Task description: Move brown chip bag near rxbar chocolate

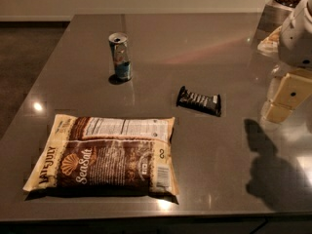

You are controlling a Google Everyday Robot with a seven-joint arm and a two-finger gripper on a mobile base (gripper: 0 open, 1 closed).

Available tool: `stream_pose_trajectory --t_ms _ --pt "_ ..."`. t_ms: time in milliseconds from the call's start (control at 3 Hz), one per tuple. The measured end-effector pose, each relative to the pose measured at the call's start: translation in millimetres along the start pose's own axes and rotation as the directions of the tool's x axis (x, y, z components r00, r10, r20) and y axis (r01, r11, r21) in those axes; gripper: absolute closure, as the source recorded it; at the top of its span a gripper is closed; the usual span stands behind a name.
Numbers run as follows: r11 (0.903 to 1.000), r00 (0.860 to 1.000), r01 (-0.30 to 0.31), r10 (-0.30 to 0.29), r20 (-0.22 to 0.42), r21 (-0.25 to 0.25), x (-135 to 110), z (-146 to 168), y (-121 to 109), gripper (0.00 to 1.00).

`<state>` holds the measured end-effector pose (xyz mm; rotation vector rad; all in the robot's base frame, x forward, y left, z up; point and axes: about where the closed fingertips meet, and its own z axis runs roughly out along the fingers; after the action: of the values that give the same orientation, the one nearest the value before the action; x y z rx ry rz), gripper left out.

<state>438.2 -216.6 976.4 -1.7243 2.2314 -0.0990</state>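
Observation:
The brown chip bag (107, 155) lies flat at the front left of the grey countertop, "Sea Salt" script and shell logo facing up and "Late July" along its left edge. The rxbar chocolate (199, 101), a small black bar with white lettering, lies near the middle of the counter, up and to the right of the bag with a gap of bare counter between them. My gripper (283, 100), cream-coloured, hangs above the counter at the right edge of the view, to the right of the bar and far from the bag. It holds nothing I can see.
A slim blue-silver drink can (120, 56) stands upright at the back left, beyond the bag. The arm's white body (297, 33) fills the upper right corner. The gripper's shadow (268, 165) falls on the counter at the front right. The counter's front edge (146, 217) runs just below the bag.

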Motion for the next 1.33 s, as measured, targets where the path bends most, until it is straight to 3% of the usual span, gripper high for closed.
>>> stream_pose_trajectory --t_ms 333,1000,1333 --pt "1.0000 1.000 0.000 0.000 0.001 0.002 0 0 0 0.00" --pt "0.9958 0.990 0.018 -0.006 0.138 -0.089 -48 34 16 0.00" --pt "0.9835 0.978 0.078 -0.044 0.202 -0.163 -86 57 38 0.00"
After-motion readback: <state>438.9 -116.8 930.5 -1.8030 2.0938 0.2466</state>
